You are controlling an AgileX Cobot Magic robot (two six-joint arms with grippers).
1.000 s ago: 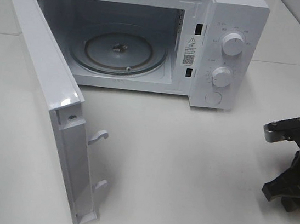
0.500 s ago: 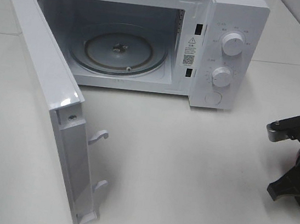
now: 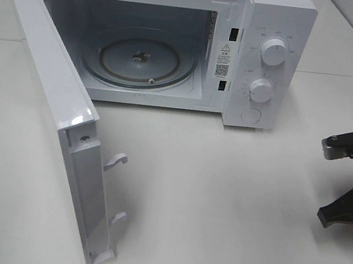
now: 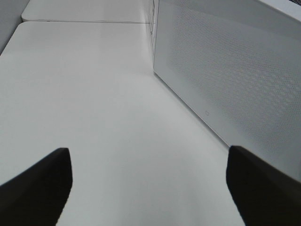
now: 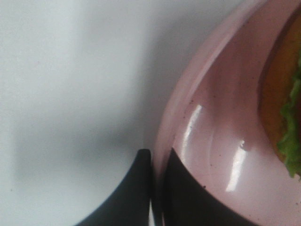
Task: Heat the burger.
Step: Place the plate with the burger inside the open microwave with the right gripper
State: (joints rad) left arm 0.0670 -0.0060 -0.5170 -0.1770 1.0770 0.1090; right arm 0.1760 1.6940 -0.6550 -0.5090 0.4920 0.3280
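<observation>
The burger (image 5: 282, 103) shows only in the right wrist view, as a strip of golden bun and green lettuce at the picture's edge. It sits on a round pink plate (image 5: 211, 141). My right gripper (image 5: 157, 162) has its two black fingers closed on the plate's rim, one outside and one inside. In the high view the right arm (image 3: 352, 207) is at the table's right edge, and the plate and burger are out of that frame. My left gripper (image 4: 150, 188) is open and empty, low over the table beside the microwave door.
The white microwave (image 3: 275, 28) stands at the back, with its door (image 3: 56, 103) swung wide open toward the front left. Its glass turntable (image 3: 140, 62) is bare. The door's mesh panel (image 4: 225, 70) fills one side of the left wrist view.
My right arm has moved to the right, toward the table's edge, and is now partly out of the high view. The microwave and its door have not moved.
</observation>
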